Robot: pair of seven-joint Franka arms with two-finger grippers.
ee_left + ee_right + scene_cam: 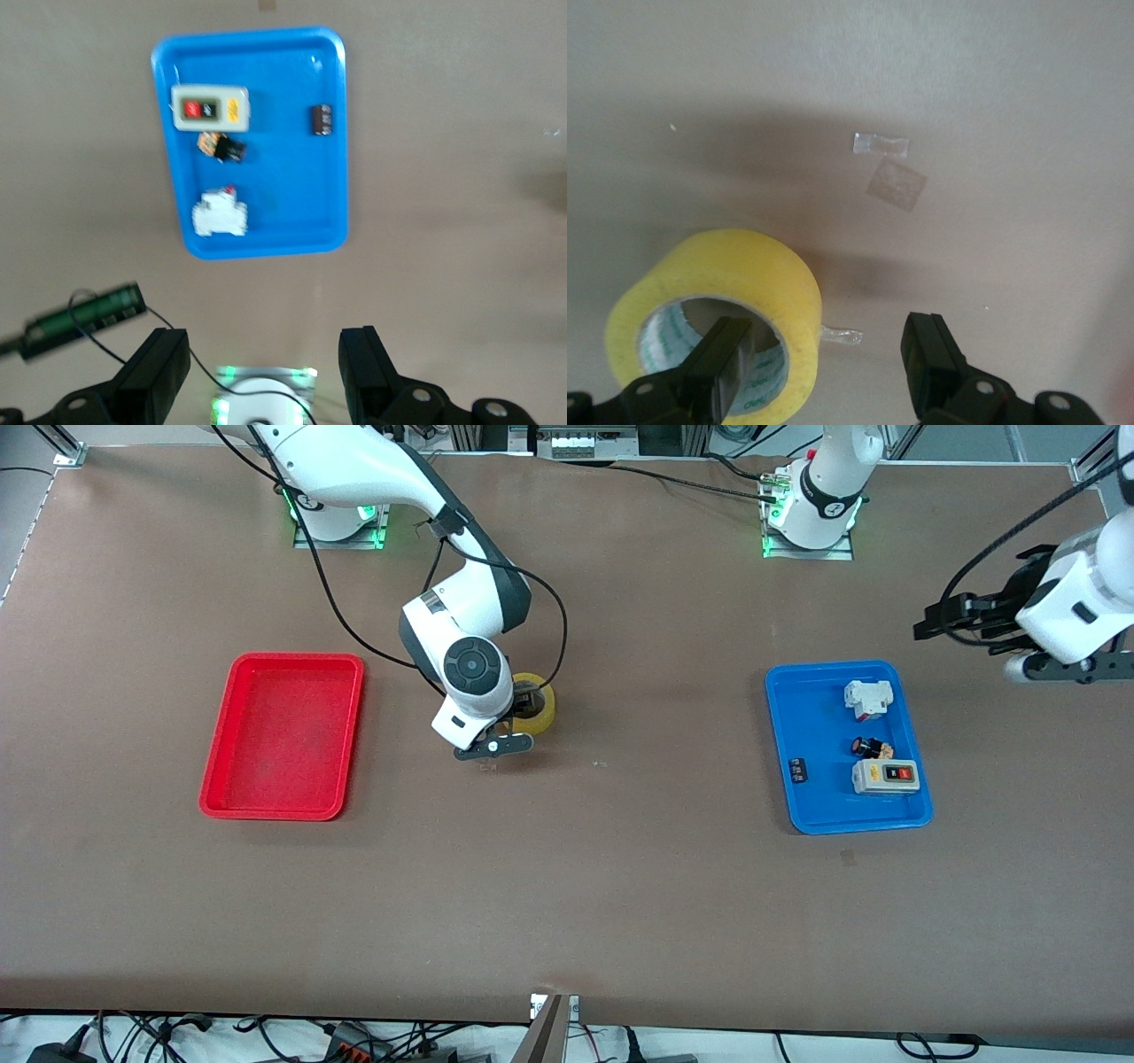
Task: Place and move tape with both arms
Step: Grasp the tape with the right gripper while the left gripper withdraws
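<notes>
Two trays flank tape (534, 704); right claw (521, 715) is above its wall.

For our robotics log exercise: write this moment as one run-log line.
right gripper: open, above tape wall | tape: on table | left gripper: open, moving above table beside blue tray

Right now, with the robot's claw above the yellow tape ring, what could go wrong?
The right gripper is open, one finger above the hollow core of the translucent yellow roll of packing tape and the other outside the wall. Closing off-centre might tip or push the roll along the brown table. A loose clear tape tail sticks out beside it and could catch. The left gripper moves, open, beside the blue plastic tray.
</notes>
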